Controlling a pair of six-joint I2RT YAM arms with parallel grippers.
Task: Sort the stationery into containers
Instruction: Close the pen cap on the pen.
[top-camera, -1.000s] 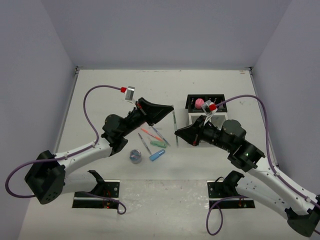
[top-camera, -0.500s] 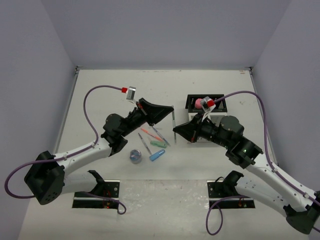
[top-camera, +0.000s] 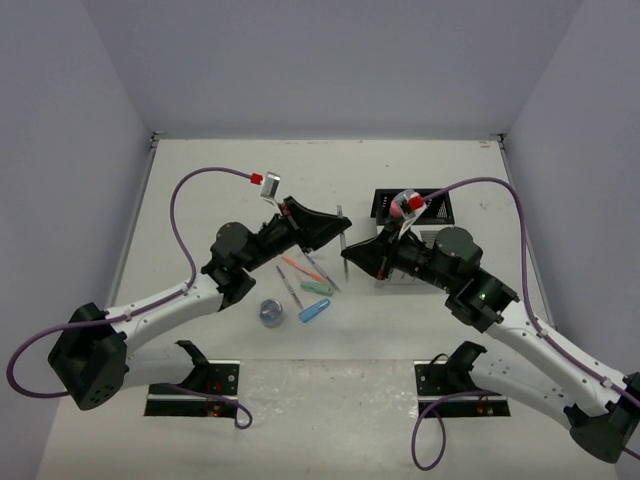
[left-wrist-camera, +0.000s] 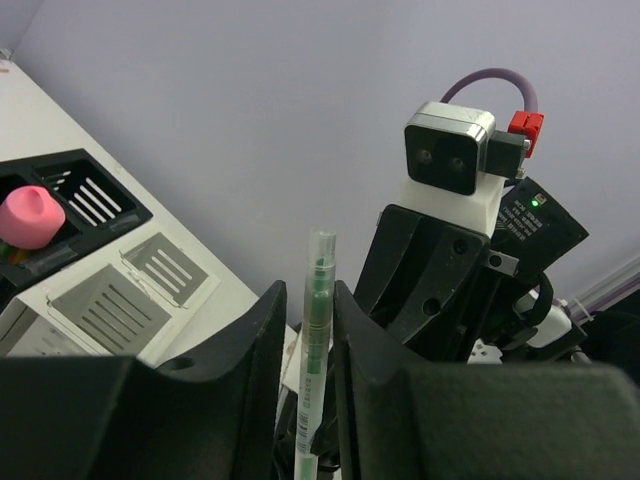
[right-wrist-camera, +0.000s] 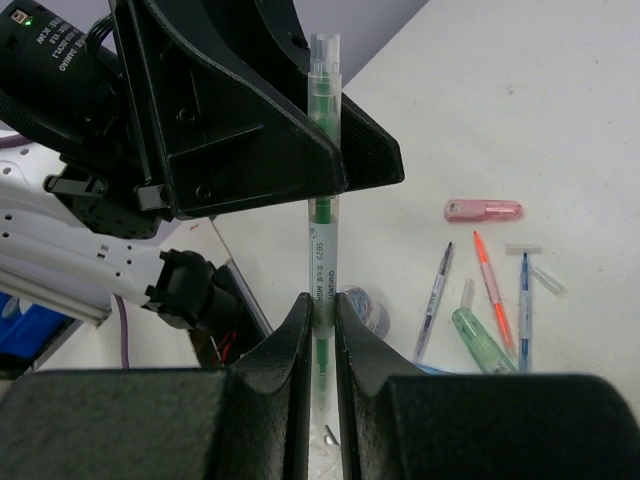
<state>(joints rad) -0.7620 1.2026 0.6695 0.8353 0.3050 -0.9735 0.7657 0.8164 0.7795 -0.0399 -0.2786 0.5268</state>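
Mid-air at 9 o'clock of the black box (top-camera: 440, 210), our right tool (right-wrist-camera: 320, 305) clenches the green pen (right-wrist-camera: 322, 180); left tool (left-wrist-camera: 310, 295) sits slack around it.

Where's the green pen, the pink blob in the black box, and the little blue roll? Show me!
green pen (right-wrist-camera: 321, 255), right wrist view, on the middle of its clear barrel.
pink blob (left-wrist-camera: 30, 215), left wrist view, on its rounded front.
blue roll (top-camera: 271, 312), top view, on its upper face.
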